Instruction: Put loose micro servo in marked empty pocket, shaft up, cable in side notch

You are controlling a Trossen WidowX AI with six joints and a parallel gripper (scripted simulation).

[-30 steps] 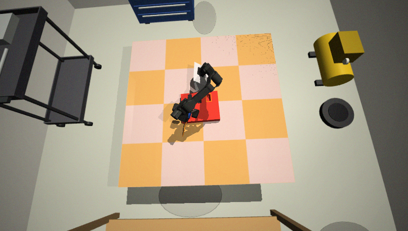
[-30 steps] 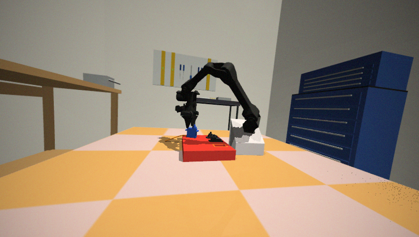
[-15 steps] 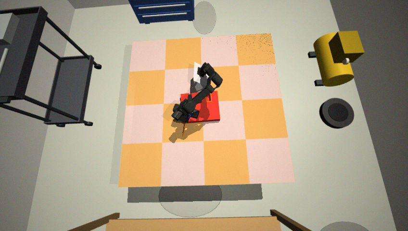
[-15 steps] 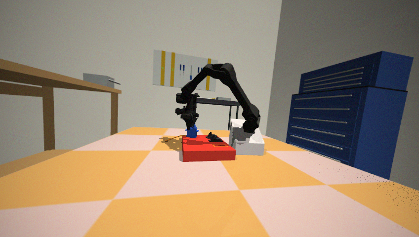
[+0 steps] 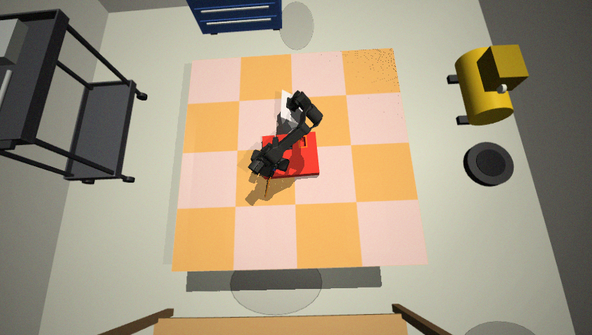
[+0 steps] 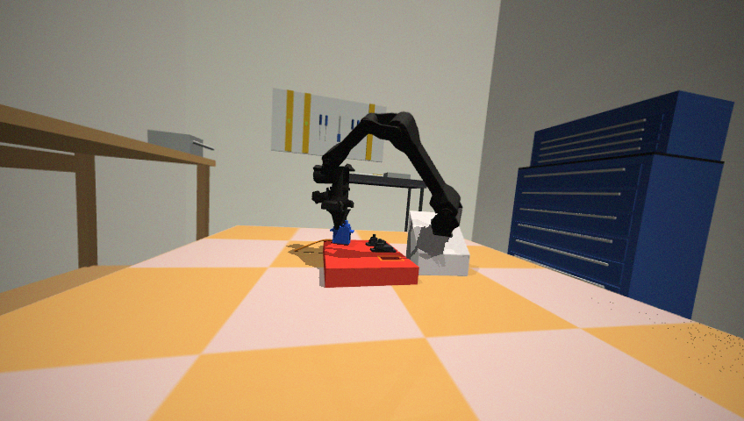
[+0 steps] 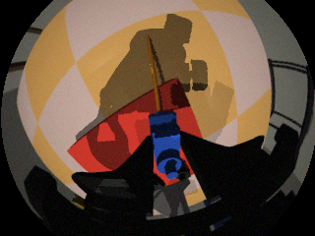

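The blue micro servo [image 6: 341, 234] [image 7: 166, 144] stands upright at the far left edge of the red deck [image 6: 370, 275] [image 7: 140, 144] [image 5: 308, 165], its round output-shaft end up. My gripper [image 6: 341, 224] [image 7: 164, 137] is shut on it, one black finger on each side. Whether its underside touches the deck is too small to tell. Its orange-brown cable [image 7: 155, 79] [image 5: 267, 187] [image 6: 311, 244] runs out past the deck's edge. The orange-outlined empty pocket [image 6: 390, 258] shows near the deck's other end; it also shows in the top view [image 5: 303, 142]. The arm partly hides the servo there.
Black fitted parts [image 6: 381, 244] rise from the deck between the servo and the pocket. A white block [image 6: 453, 265] [image 5: 285, 108] stands beside the deck near the arm's base. The deck rests on a checkered orange and pink table top [image 5: 265, 236].
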